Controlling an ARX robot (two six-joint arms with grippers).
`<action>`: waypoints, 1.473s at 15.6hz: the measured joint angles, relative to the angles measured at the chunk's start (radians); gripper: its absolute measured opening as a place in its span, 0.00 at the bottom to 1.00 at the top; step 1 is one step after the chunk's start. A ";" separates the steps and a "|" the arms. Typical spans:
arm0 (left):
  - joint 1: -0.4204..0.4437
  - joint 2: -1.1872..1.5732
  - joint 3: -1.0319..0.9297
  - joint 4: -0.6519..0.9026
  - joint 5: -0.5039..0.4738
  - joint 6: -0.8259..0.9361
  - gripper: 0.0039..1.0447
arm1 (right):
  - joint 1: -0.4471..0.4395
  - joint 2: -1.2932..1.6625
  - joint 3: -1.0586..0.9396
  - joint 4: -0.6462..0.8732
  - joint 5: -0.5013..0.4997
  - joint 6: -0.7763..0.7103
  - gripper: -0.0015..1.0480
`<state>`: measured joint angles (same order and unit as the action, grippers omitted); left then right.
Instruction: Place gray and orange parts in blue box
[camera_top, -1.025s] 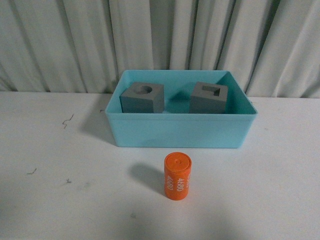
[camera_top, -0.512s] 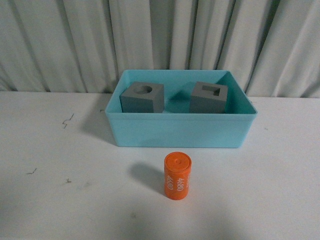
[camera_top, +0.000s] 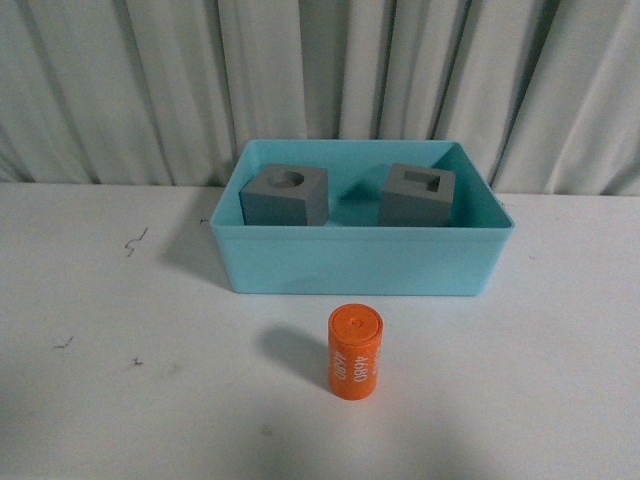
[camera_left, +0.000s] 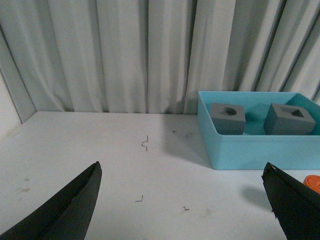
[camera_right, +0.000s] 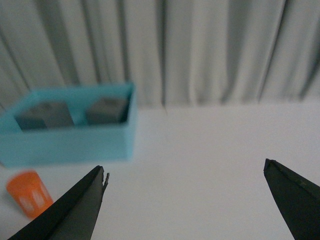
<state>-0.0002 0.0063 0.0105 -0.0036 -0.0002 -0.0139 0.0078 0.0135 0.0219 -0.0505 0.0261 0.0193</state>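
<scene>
The blue box stands on the white table at the middle back. Inside it sit two gray cubes: one with a round recess on the left, one with a rectangular recess on the right. The orange cylinder with white digits stands upright on the table in front of the box. Neither arm shows in the front view. My left gripper is open and empty, left of the box. My right gripper is open and empty, right of the box; the cylinder shows blurred there.
Pleated grey-white curtains hang behind the table. Small dark specks lie on the table left of the box.
</scene>
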 joint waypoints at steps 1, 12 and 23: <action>0.000 0.000 0.000 0.000 -0.002 0.000 0.94 | 0.012 0.116 0.060 -0.126 0.069 0.066 0.94; 0.000 0.000 0.000 0.000 0.000 0.000 0.94 | 0.040 1.406 0.361 0.379 -0.599 -0.377 0.94; 0.000 0.000 0.000 0.000 0.000 0.000 0.94 | 0.201 1.788 0.596 0.474 -0.563 -0.390 0.94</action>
<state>-0.0002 0.0063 0.0101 -0.0032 -0.0002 -0.0139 0.2089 1.8019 0.6182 0.4236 -0.5365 -0.3706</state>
